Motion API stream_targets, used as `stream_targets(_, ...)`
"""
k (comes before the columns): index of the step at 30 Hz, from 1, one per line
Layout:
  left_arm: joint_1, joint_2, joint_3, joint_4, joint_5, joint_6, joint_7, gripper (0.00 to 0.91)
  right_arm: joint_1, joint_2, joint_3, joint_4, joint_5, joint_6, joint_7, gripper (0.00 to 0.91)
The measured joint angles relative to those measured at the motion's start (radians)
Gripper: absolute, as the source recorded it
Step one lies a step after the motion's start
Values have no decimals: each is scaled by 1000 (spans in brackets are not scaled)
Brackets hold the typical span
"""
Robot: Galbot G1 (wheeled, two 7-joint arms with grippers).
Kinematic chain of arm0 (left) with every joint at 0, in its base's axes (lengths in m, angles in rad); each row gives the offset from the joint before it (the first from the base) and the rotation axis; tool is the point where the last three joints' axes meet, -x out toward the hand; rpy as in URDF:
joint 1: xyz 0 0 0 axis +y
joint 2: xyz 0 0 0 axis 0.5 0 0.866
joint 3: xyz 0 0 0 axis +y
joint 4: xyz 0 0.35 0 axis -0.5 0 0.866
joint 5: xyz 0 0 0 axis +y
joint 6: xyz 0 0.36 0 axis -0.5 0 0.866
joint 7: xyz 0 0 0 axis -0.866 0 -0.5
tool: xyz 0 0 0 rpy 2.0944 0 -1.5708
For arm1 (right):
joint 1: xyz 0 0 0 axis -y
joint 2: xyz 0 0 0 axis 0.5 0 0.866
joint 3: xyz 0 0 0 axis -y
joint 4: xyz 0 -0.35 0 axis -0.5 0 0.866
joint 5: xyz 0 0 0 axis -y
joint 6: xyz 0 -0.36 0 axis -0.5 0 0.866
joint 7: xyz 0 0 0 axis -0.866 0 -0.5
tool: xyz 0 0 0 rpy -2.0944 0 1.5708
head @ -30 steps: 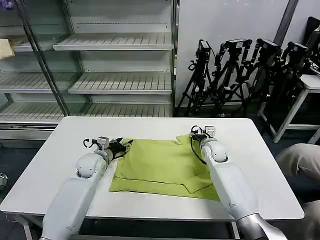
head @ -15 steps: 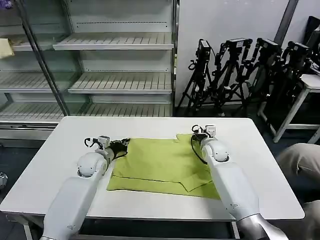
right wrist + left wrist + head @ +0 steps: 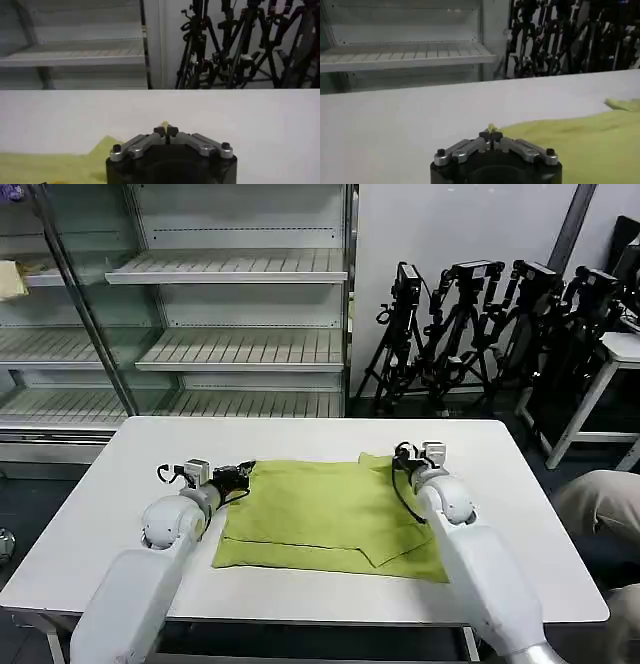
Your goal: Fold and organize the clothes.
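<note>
The clothes are one lime shirt [image 3: 320, 509], lying folded into a rough rectangle in the middle of the white table [image 3: 300, 434]. My left gripper [image 3: 244, 473] is at its far left corner, shut on a pinch of the fabric; a lime tip pokes out between the fingers in the left wrist view [image 3: 491, 132], with the shirt [image 3: 580, 140] spreading off to one side. My right gripper [image 3: 399, 454] is shut on the far right corner, where lime cloth also sticks out of the jaws [image 3: 165, 130]. A flap lies diagonally near the shirt's front right.
Bare table surface runs all round the shirt. Behind the table stands a metal shelving unit [image 3: 240, 344]. Several black tripods with cameras [image 3: 480, 334] crowd the back right, and another white table [image 3: 620, 354] is at the far right.
Both grippers have drawn apart, the left to the left and the right to the right, each still holding its corner. The shirt's far edge now lies straighter and flatter.
</note>
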Motion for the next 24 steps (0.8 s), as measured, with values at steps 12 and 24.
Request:
stream_targets(12,166,43,-70,-185,-14,-13,-3,10,-209,-66,41,260,21,2,4,0)
stream_targets(24,290,46,-113,-303,0,-15,0,10,-342,-89,85,373,-12,3,1,0)
